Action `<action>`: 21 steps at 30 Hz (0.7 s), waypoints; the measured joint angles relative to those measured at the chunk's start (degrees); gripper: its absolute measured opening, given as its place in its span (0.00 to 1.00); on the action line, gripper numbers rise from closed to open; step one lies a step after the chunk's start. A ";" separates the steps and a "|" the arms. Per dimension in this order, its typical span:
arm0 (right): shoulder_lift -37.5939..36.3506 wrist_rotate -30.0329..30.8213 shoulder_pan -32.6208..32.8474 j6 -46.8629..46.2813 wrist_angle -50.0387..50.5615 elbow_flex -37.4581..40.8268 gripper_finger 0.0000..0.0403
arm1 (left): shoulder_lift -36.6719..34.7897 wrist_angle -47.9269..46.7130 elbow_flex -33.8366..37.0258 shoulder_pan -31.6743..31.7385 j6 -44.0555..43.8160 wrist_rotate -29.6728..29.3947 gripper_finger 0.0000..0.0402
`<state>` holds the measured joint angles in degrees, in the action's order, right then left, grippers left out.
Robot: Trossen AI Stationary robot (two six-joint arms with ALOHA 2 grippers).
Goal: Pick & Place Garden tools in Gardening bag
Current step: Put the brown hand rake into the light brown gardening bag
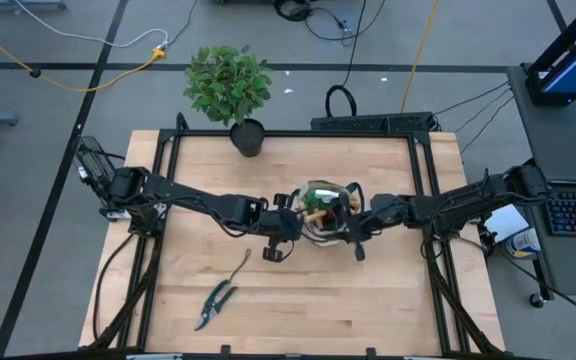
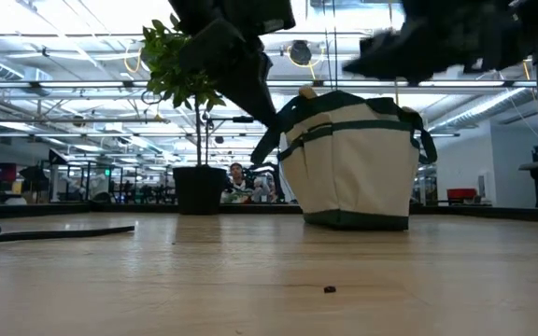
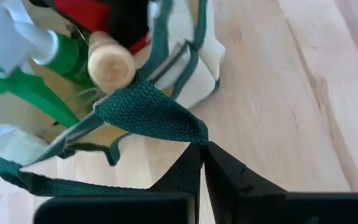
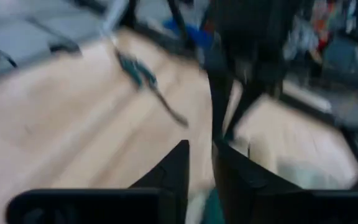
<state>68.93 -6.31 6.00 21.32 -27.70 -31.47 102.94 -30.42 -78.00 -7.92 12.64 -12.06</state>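
The beige gardening bag [image 1: 320, 212] with green trim stands upright on its base at the table's middle [image 2: 353, 168]. From its mouth stick a wooden tool handle [image 3: 110, 59], a green spray bottle [image 3: 36, 68] and red gloves [image 3: 86, 12]. My left gripper [image 3: 202, 148] is at the bag's left side [image 1: 290, 222], shut on a green loop handle. My right gripper [image 4: 201, 152] hovers by the bag's right rim [image 1: 353, 235], with a narrow gap between its fingers and nothing in it. Dark pruning shears [image 1: 215, 303] and a thin weeder [image 1: 238, 268] lie flat on the table, near left of the bag. My left gripper pinches the bag's green webbing loop handle at its folded outer end [image 3: 188, 132] between its two fingertips. The fingers slant down from the table's left. The strap runs back from them to the bag's rim, and the bag's base stays on the table.
A leafy plant in a black pot [image 1: 230, 90] stands at the table's far edge, behind and left of the bag. Bare wood lies to the near right of the bag [image 1: 368, 310]. A black frame [image 1: 423, 180] runs round the table.
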 joint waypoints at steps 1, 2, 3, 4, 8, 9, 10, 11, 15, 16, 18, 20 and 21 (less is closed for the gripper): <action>-0.18 -0.25 0.27 0.35 -1.79 -0.02 0.19 | 0.00 -0.29 0.00 0.00 0.49 -0.01 0.04; -0.33 -0.30 0.48 1.02 -3.36 -0.02 0.21 | 0.00 -0.34 0.00 0.00 0.91 -0.01 0.03; -0.37 0.07 0.62 2.21 -4.69 -0.02 0.23 | 0.00 -0.30 0.00 0.00 1.43 -0.01 0.02; -0.38 0.38 0.60 3.41 -6.37 -0.02 0.25 | 0.00 -0.24 0.00 0.00 2.12 -0.01 0.02; 0.80 2.41 -1.81 5.68 -11.31 -0.08 0.32 | -0.01 1.10 0.00 -0.04 6.17 -1.49 0.03; 1.40 3.34 -2.73 5.09 -11.26 -0.08 0.33 | -0.02 1.46 0.00 -0.09 7.41 -1.95 0.04; 2.03 3.39 -3.75 4.27 -11.03 -0.05 0.34 | -0.02 1.87 0.00 -0.09 8.69 -2.49 0.04; 2.66 3.15 -4.75 3.19 -11.05 -0.04 0.35 | -0.02 2.42 0.00 -0.09 9.91 -3.12 0.04; 5.92 -0.35 -7.91 -0.53 -11.42 -0.04 0.38 | -0.02 6.94 0.00 0.05 12.99 -3.04 0.01; 6.77 -1.72 -8.53 -1.18 -11.81 -0.04 0.38 | -0.02 7.73 -0.02 0.15 13.17 -2.98 0.02; 8.01 -4.72 -9.36 -2.59 -12.98 -0.04 0.39 | -0.02 8.08 -0.02 0.49 13.21 -2.98 0.03; 8.84 -7.39 -9.87 -3.94 -14.61 -0.04 0.39 | -0.02 7.52 -0.02 0.87 13.08 -3.00 0.04; 9.08 -7.69 -10.08 -4.23 -15.14 -0.07 0.39 | -0.02 7.12 -0.02 0.95 12.81 -3.01 0.04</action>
<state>78.01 -14.01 -4.08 17.09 -42.84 -31.54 102.91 -23.30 -78.02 -6.97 25.45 -15.07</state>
